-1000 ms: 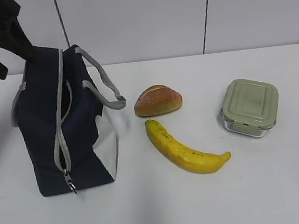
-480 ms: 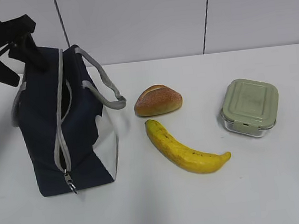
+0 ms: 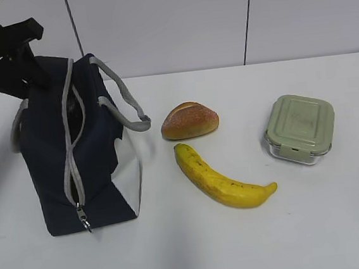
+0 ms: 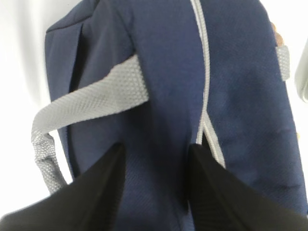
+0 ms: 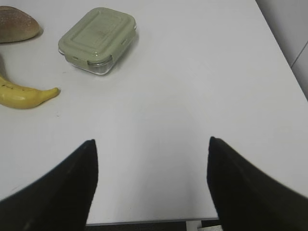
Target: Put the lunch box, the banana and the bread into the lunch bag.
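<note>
The navy lunch bag (image 3: 99,155) stands upright at the left of the table, its grey-trimmed zipper slit gaping a little along the top. My left gripper (image 3: 18,77) presses on the bag's top rear edge. In the left wrist view its jaws (image 4: 156,147) pinch a fold of the navy fabric (image 4: 231,72) just left of the zipper trim. The bread (image 3: 189,121), the banana (image 3: 219,181) and the green-lidded lunch box (image 3: 300,128) lie on the table to the right. My right gripper (image 5: 151,142) hovers open and empty over bare table, with the lunch box (image 5: 97,39) and banana tip (image 5: 24,95) ahead to its left.
Grey handles hang off both sides of the bag (image 3: 125,98), one lying beside my left fingers (image 4: 91,103). The metal zipper pull (image 3: 84,219) dangles low on the bag's near end. A white wall backs the table. The table's near edge shows beneath my right gripper.
My left gripper has come down onto the bag's top rear and its jaws have narrowed onto the fabric. The zipper slit has spread slightly and the left handle has swung outward. The right arm is still.
</note>
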Controlling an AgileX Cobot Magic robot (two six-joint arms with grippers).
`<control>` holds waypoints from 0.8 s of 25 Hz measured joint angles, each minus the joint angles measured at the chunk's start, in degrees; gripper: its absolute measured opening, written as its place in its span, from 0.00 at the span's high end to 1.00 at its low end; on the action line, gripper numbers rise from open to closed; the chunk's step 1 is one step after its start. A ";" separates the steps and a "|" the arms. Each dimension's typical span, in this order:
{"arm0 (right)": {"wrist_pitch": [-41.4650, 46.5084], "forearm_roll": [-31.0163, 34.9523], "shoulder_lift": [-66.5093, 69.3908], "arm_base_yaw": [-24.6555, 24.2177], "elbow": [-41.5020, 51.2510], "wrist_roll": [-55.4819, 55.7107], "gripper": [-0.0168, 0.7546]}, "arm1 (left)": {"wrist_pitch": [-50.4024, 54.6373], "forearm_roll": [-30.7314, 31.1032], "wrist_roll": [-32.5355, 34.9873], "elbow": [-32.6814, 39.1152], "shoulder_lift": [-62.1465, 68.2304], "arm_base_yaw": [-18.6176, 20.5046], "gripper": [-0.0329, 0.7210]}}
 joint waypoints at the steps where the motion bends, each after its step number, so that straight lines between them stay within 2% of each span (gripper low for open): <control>1: 0.00 0.00 0.00 0.00 0.00 0.00 0.30 | 0.14 0.04 0.02 0.00 0.00 0.00 0.58; 6: 0.00 0.00 0.00 0.00 0.00 0.00 0.30 | 0.83 0.15 0.07 0.00 0.00 0.00 0.91; 7: 0.00 0.00 0.00 0.00 0.00 0.00 0.30 | 0.88 0.19 0.13 0.00 0.00 0.00 0.94; 14: 0.00 0.00 0.00 0.00 0.00 0.00 0.30 | 0.83 -0.72 0.90 0.00 0.00 0.00 0.96; 20: 0.00 0.00 0.00 0.00 0.00 0.00 0.30 | 0.88 -5.91 5.01 0.00 0.00 -0.22 0.96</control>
